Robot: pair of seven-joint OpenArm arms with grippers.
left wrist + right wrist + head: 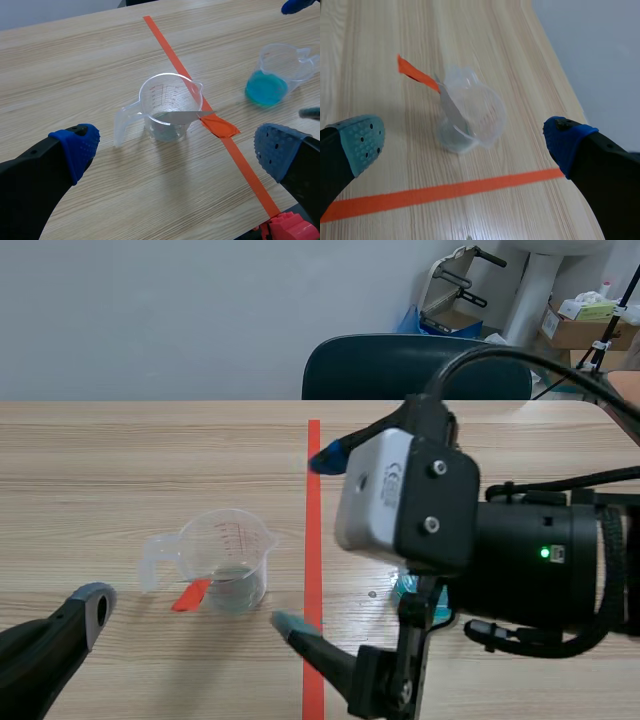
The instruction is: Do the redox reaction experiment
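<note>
One clear plastic cup (225, 555) is sitting near the wide-open right gripper (308, 540) in the scene view. In the left wrist view an orange-tipped metal strip (182, 117) is leaning inside it, ahead of the left gripper (175, 150), which is also gaping. The right wrist view is showing it about a third full, so pouring is likely left.

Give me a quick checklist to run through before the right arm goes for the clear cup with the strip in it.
1. Is the right gripper open and empty: ok.
2. Is the left gripper open and empty: ok.
3. Is the clear cup upright, ahead of the right gripper: ok.
4. Does the metal strip rest in the clear cup, orange end out: ok.
5. Is the blue-liquid cup upright and apart from it: ok.
6. Is the reaction finished: cannot tell.
</note>
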